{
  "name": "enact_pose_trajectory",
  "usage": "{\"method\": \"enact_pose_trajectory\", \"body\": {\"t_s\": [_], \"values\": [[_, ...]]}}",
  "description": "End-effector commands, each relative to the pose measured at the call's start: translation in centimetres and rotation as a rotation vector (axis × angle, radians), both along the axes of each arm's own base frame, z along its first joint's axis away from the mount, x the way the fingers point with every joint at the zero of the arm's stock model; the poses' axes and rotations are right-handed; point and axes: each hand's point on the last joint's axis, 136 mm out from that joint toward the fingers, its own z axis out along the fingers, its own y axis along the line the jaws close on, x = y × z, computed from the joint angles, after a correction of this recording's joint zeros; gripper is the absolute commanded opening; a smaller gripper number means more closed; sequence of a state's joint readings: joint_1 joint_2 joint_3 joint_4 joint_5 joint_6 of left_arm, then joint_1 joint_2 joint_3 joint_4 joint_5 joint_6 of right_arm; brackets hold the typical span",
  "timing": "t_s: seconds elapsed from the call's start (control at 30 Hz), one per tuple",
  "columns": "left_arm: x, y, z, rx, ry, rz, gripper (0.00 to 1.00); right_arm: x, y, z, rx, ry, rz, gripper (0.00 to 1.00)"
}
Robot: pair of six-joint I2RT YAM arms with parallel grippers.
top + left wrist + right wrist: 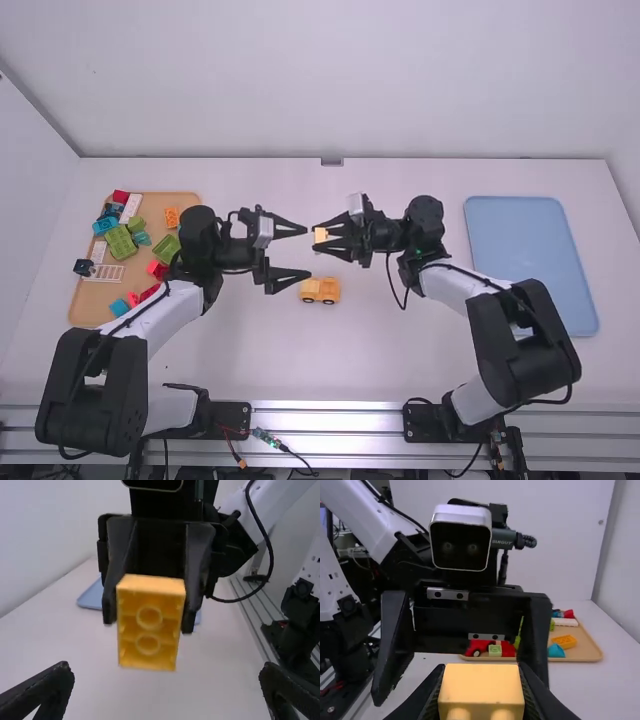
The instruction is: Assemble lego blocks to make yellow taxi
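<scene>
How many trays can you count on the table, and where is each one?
2. The tan tray is at the far left, holding blocks; the blue tray is at the far right, partly covered by the right arm.

Left arm (165, 318) and right arm (450, 286) angled inward, left jaws (308, 250) spread wide, right jaws (320, 237) clamped.
</scene>
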State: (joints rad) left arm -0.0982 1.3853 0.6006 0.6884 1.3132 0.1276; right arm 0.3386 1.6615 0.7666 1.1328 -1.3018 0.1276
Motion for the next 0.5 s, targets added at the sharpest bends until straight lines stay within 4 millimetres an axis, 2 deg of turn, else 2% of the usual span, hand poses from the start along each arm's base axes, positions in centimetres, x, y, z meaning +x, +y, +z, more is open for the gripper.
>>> {"method": "enact_pose_trajectory", "body": {"t_s": [0.0,0.07,0.27,0.47], "values": [[0.6,0.1,-0.5,0.014,0.023,0.058,0.99,1.0,-0.5,0.9,0.008,-0.026,-0.017,0.2],[2.3,0.7,-1.0,0.049,0.074,0.141,0.99,2.2,-1.4,0.6,0.001,0.003,-0.064,0.19],[4.3,1.6,-1.8,0.238,0.11,0.229,0.99,4.4,-3.2,-0.7,-0.03,0.046,-0.153,0.18],[6.1,4.2,-0.9,0.459,0.148,0.365,0.99,8.0,-4.5,-3.0,-0.138,0.12,-0.312,0.15]]}}
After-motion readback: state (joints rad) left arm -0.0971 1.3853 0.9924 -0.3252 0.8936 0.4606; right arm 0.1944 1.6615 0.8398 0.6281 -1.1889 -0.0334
